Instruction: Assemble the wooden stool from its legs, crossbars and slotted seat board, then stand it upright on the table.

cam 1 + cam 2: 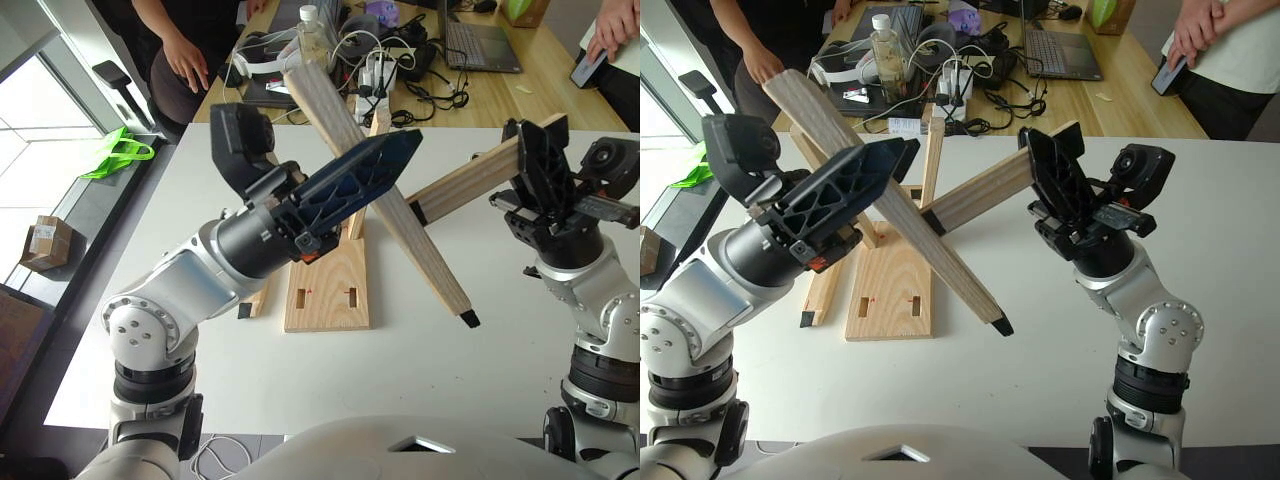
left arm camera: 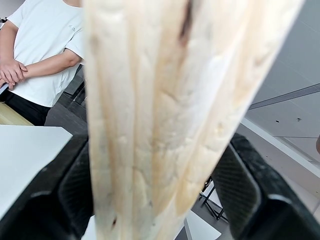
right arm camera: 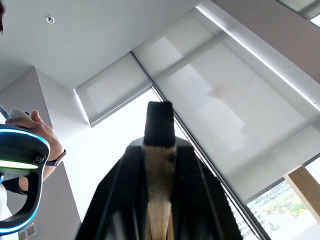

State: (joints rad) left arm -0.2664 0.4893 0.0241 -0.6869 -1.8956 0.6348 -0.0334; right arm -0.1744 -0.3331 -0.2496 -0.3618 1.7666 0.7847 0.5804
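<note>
Figure: joining step, stool not yet framed. My left pincer [image 1: 395, 155] was clamped on a long pale wooden leg with a black foot cap [image 1: 430, 260], held slanting in the air above the flat, slotted pale-wood seat board [image 1: 325, 280] on the white desk [image 1: 500, 350]. My right pincer [image 1: 1052, 160] was closed around a shorter pale wooden bar [image 1: 975, 200], whose dark end pointed at the leg's side, touching or just short of it. As I judged it, the next move called for squaring the bar's end to the leg and pressing the two together before seating them in the board's slots.
</note>
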